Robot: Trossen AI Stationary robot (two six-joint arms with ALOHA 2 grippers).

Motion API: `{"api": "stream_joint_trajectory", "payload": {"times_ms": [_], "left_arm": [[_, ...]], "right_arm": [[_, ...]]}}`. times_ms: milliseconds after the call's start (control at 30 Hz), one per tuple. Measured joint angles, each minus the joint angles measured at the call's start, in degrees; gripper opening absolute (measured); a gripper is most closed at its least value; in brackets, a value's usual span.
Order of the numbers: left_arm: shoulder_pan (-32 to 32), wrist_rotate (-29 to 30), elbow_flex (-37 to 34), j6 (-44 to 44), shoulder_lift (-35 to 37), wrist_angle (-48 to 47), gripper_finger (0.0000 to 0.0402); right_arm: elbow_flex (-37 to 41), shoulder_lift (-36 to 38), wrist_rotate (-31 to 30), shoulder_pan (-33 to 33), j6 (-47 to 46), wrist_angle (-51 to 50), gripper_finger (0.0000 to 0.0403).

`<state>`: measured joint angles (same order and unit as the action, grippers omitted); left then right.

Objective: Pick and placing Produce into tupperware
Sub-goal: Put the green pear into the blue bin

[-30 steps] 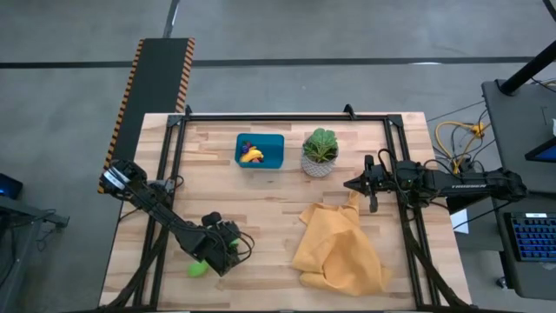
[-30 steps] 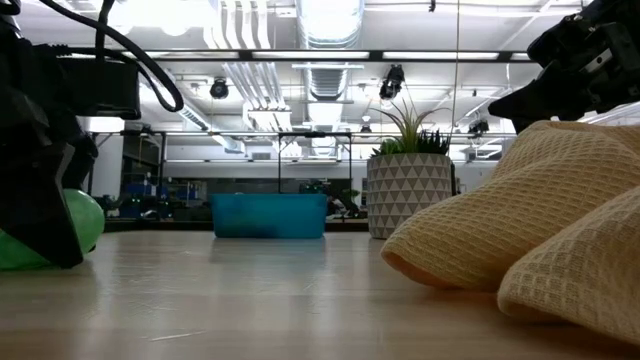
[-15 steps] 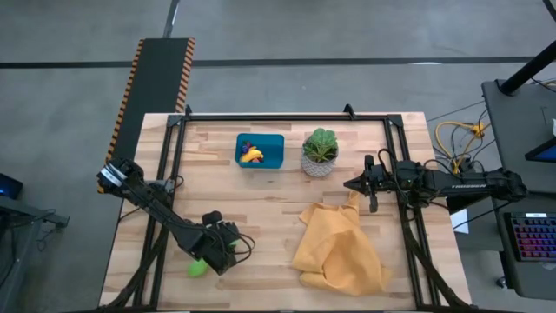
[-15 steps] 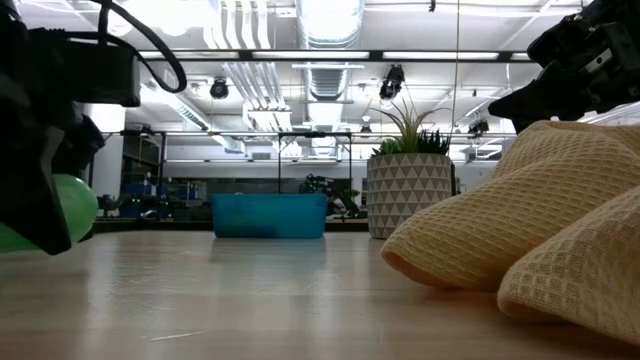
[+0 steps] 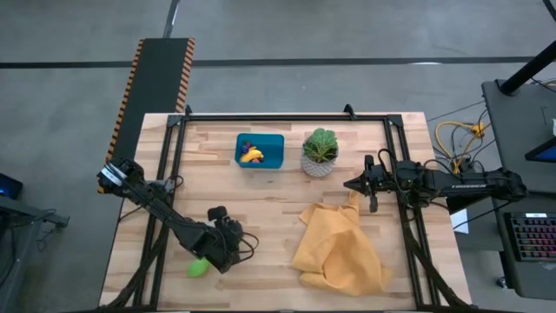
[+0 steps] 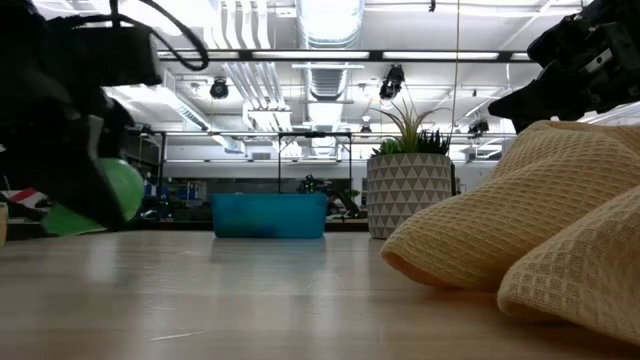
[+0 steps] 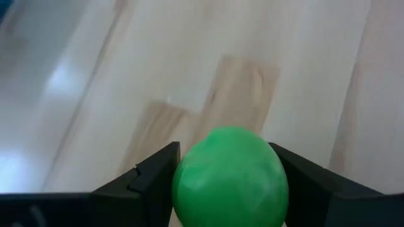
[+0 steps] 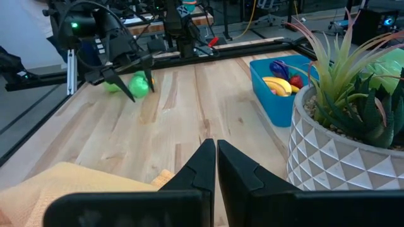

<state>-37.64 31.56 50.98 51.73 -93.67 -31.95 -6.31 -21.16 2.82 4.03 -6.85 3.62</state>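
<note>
My left gripper (image 7: 226, 152) is shut on a round green produce piece (image 7: 230, 180) near the table's near left corner; in the high view my left gripper (image 5: 219, 247) hides it. A second green piece (image 5: 198, 268) lies on the table beside it. The teal tupperware (image 5: 261, 150) sits at the far middle with a yellow banana (image 5: 253, 156) and small red and purple pieces inside. My right gripper (image 8: 214, 154) is shut and hovers over the far edge of the yellow cloth (image 5: 339, 248), touching nothing. My left gripper pinches the round green piece across its widest part (image 7: 183, 183), one finger (image 7: 154, 173) on either side. The fingers come slanting down from above. In the low view the green piece (image 6: 122, 188) hangs clear of the table.
A potted plant in a white patterned pot (image 5: 320, 155) stands just right of the tupperware. The crumpled yellow cloth covers the near right part of the table. Bare wood (image 5: 261, 204) lies between the left gripper and the tupperware.
My left gripper, still shut on the round green piece, has risen and moved a little toward the table's right. The piece has come up off the table. The second green piece has stayed where it was.
</note>
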Motion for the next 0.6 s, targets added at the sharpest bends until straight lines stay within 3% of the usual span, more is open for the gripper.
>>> {"api": "stream_joint_trajectory", "payload": {"times_ms": [600], "left_arm": [[6.96,1.33,0.00,-22.85,0.07,20.74,0.0207]], "right_arm": [[0.00,-0.01,0.01,0.00,0.00,-0.02,0.0009]]}}
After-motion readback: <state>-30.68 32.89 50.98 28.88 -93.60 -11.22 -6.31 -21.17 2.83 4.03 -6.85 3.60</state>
